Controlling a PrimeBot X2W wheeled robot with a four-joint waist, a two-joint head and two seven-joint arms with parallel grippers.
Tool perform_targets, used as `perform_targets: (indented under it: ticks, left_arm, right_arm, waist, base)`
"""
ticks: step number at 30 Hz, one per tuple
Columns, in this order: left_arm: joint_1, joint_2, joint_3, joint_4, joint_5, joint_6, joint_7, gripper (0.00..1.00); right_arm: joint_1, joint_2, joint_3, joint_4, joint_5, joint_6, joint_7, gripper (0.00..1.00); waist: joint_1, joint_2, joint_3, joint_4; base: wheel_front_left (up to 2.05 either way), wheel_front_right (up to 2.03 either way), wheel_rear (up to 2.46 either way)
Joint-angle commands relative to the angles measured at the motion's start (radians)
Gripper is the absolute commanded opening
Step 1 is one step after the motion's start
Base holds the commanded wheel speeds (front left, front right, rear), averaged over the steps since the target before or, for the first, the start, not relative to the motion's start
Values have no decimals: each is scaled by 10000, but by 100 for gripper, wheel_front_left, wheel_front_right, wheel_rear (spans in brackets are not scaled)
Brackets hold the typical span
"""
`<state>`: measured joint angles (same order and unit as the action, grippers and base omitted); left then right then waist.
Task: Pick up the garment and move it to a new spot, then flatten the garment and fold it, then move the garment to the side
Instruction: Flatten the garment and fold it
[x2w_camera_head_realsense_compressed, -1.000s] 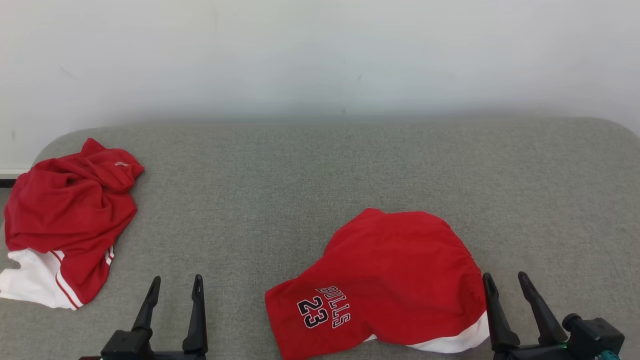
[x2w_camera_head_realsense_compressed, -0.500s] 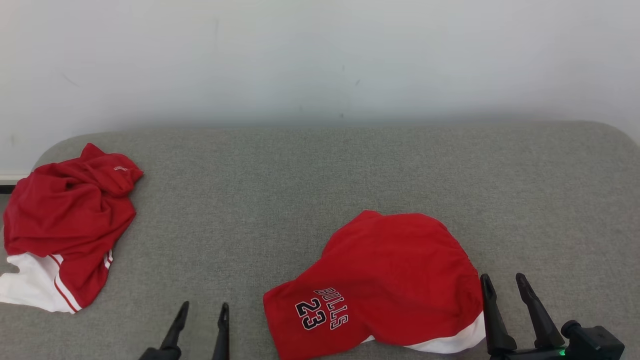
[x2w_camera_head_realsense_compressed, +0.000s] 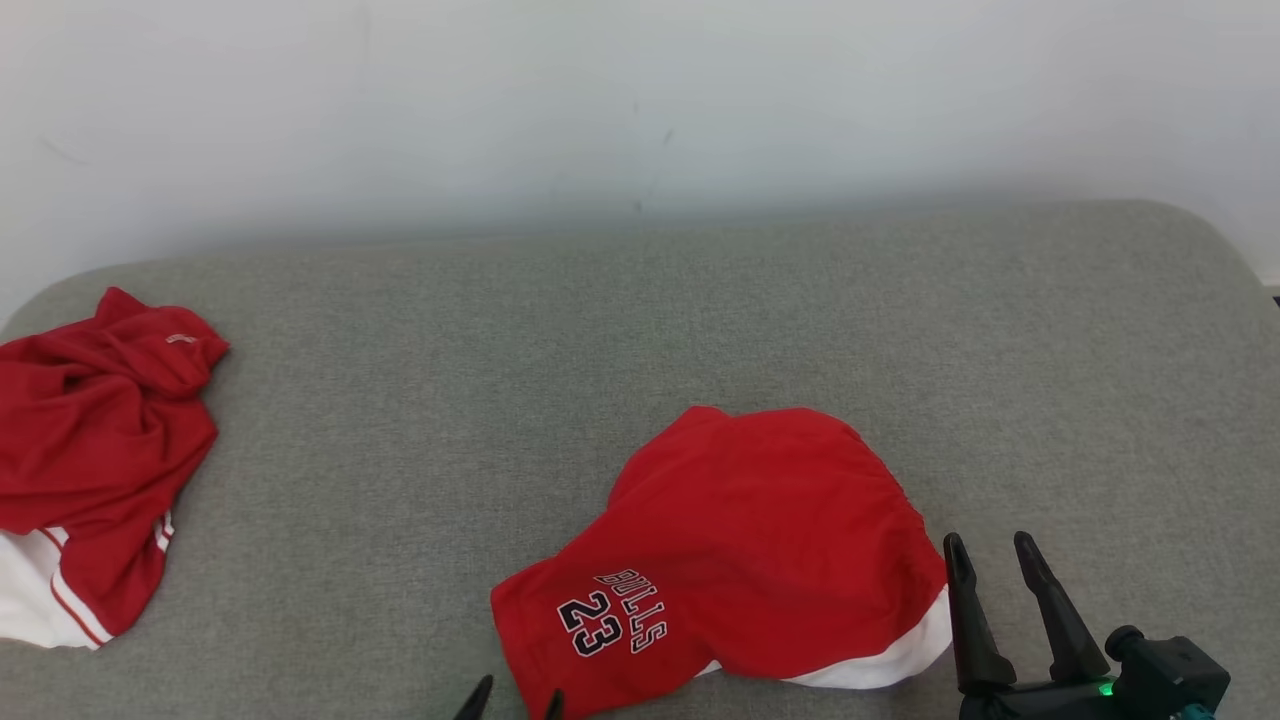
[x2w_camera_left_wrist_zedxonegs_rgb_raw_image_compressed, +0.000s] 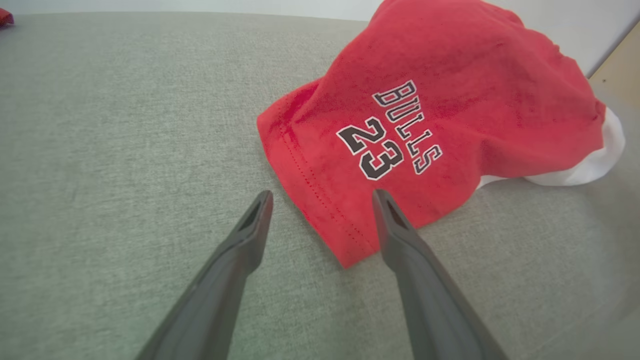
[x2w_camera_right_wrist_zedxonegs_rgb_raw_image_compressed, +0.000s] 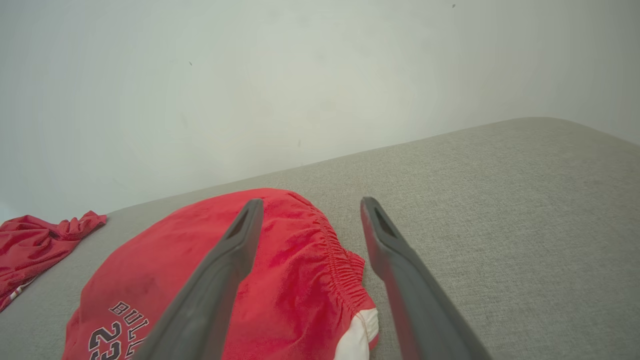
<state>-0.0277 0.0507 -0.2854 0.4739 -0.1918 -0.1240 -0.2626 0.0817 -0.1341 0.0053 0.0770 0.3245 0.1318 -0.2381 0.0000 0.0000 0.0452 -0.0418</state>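
Note:
Red shorts (x2w_camera_head_realsense_compressed: 760, 540) printed "BULLS 23", with white trim, lie bunched on the grey cushion near its front edge. My left gripper (x2w_camera_head_realsense_compressed: 515, 702) is open at the shorts' lower left hem. In the left wrist view the left gripper (x2w_camera_left_wrist_zedxonegs_rgb_raw_image_compressed: 322, 195) straddles the hem corner of the shorts (x2w_camera_left_wrist_zedxonegs_rgb_raw_image_compressed: 450, 75), with nothing clamped. My right gripper (x2w_camera_head_realsense_compressed: 988, 545) stands open just right of the waistband. The right wrist view has the right gripper (x2w_camera_right_wrist_zedxonegs_rgb_raw_image_compressed: 311, 202) above the elastic waist of the shorts (x2w_camera_right_wrist_zedxonegs_rgb_raw_image_compressed: 290, 280).
A second red and white garment (x2w_camera_head_realsense_compressed: 90, 440) lies crumpled at the cushion's far left, also seen in the right wrist view (x2w_camera_right_wrist_zedxonegs_rgb_raw_image_compressed: 30, 245). The grey cushion (x2w_camera_head_realsense_compressed: 500, 350) runs back to a white wall (x2w_camera_head_realsense_compressed: 600, 100). Its rounded right end (x2w_camera_head_realsense_compressed: 1210, 240) is close by.
The head camera has shifted, sliding the scene leftward. My left gripper has moved right, from open cushion to the shorts' hem corner. The right gripper keeps its place beside the waistband.

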Motion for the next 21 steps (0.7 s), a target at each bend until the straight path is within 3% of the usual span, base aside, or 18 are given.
perform_targets:
  ticks: [1, 11, 12, 13, 14, 15, 21]
  left_arm:
    - [-143, 1, -132, 135, -174, -29, -34, 100]
    - [-662, 1, -785, 1059, -872, 78, -34, 98]
    - [-716, 3, -812, 1123, -893, 78, -34, 58]
    - [-776, 1, -846, 1189, -910, 80, -34, 39]
    - [-830, 0, -850, 1234, -944, 120, -34, 11]
    - [-875, 3, -847, 1278, -984, 151, -34, 0]
    - [-954, 1, -918, 1439, -1117, 120, -34, 0]
  right_arm:
    - [-94, 15, 14, 26, 76, -23, -49, 100]
    - [-255, 30, 38, 81, 71, -24, -152, 100]
    - [-248, 22, 22, 77, 64, -24, -162, 100]
    - [-249, 10, 12, 57, 54, -24, -177, 100]
    - [-243, 1, -7, 47, 51, -24, -185, 100]
    - [-225, -11, -28, 48, 44, -24, -183, 100]
    - [-185, -16, 6, 116, 54, -24, -184, 100]
  waist:
    - [0, 0, 123, -127]
    - [0, 0, 298, -377]
    - [0, 0, 301, -371]
    - [0, 0, 303, -359]
    - [0, 0, 300, -336]
    - [0, 0, 303, -300]
    - [0, 0, 248, -107]
  base:
    - [0, 0, 0]
    - [0, 0, 0]
    - [0, 0, 0]
    - [0, 0, 0]
    - [0, 0, 0]
    - [0, 0, 0]
    - [0, 0, 0]
